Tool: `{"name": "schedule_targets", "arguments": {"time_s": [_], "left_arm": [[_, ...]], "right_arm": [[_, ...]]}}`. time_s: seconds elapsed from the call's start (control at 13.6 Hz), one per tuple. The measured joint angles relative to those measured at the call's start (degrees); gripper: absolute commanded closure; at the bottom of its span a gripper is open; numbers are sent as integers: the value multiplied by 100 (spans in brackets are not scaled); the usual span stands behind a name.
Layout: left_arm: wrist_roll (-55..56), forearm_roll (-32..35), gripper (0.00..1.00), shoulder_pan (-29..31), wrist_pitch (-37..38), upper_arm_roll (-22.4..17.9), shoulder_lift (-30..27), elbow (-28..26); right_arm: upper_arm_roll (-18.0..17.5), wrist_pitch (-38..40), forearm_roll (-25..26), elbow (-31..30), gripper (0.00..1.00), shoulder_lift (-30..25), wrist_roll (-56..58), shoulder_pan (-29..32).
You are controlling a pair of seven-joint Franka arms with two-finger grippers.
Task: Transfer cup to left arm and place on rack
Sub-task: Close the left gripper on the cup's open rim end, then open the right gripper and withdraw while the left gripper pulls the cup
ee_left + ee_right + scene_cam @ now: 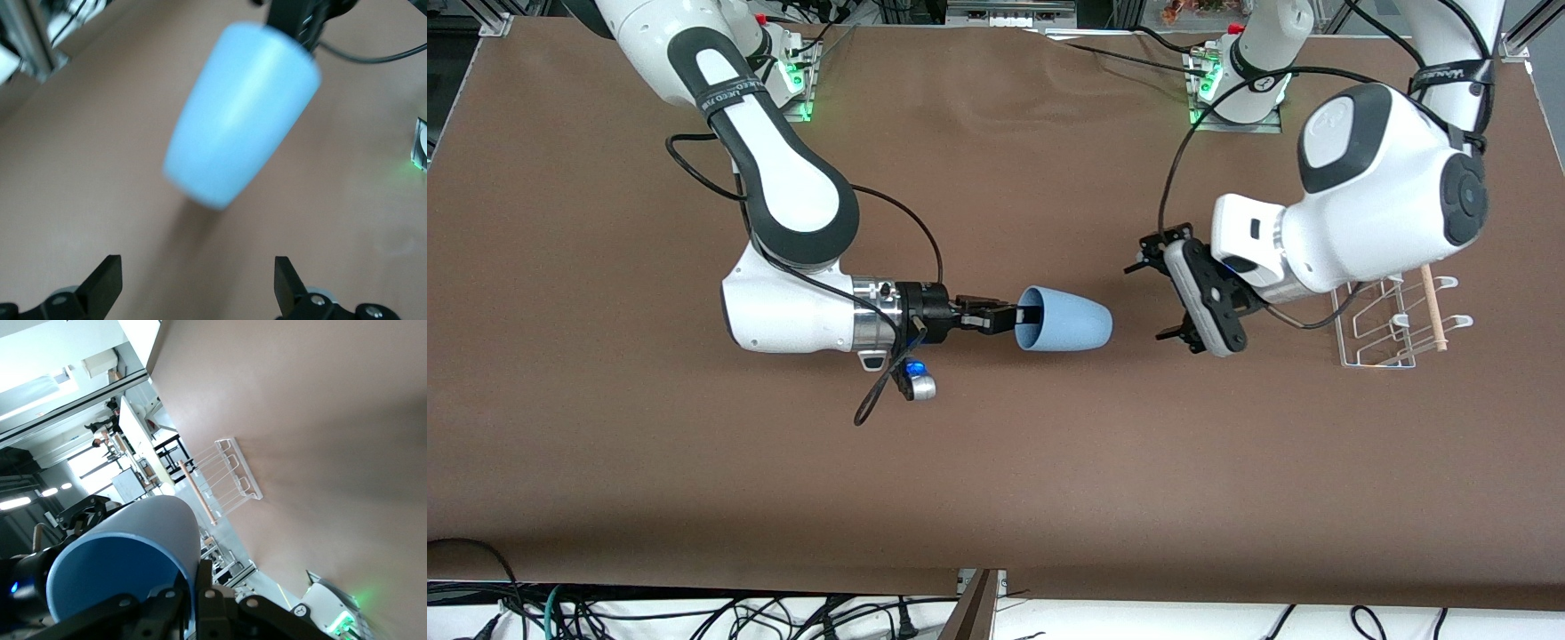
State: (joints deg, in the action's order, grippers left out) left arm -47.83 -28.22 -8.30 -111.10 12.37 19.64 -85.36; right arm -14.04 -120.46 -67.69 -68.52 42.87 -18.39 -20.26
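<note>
While right fingers (1021, 316) pinch cup (1069, 320), left fingers (1156, 300) spread

Robotics lab, brown-covered table (996, 498), loose cables (783, 613)

Light blue cup (1069, 322); plain brown table (996, 498); clear rack (1383, 333), white wires, tan dowel.
</note>
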Motion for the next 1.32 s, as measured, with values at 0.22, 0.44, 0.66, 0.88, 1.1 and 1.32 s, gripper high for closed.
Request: {"name": "schedule_targets", "arguments": {"time_s": [0.22, 0.44, 0.66, 0.88, 1.1, 1.32], "left_arm": [[-644, -5, 0, -16, -472, 155, 1, 6], [-1159, -19, 0, -100, -767, 179, 90, 7], [-1505, -24, 24, -199, -987, 204, 299, 7], [-1731, -24, 95, -307, -1054, 209, 365, 8], [-1863, -32, 100, -297, -1056, 208, 365, 27], [-1893, -34, 100, -278, -1056, 190, 365, 31]], "right_arm": [[0, 0, -132, 46, 100, 33, -7, -73], [-12, 0, -141, 55, 100, 34, -65, -74], [-24, -14, -141, 72, 100, 35, -149, -78], [-32, -31, -142, 78, 100, 37, -160, -75], [-34, -49, -150, 100, 90, 39, -182, -79], [-36, -35, -152, 119, 0, 39, -179, -78]]}}
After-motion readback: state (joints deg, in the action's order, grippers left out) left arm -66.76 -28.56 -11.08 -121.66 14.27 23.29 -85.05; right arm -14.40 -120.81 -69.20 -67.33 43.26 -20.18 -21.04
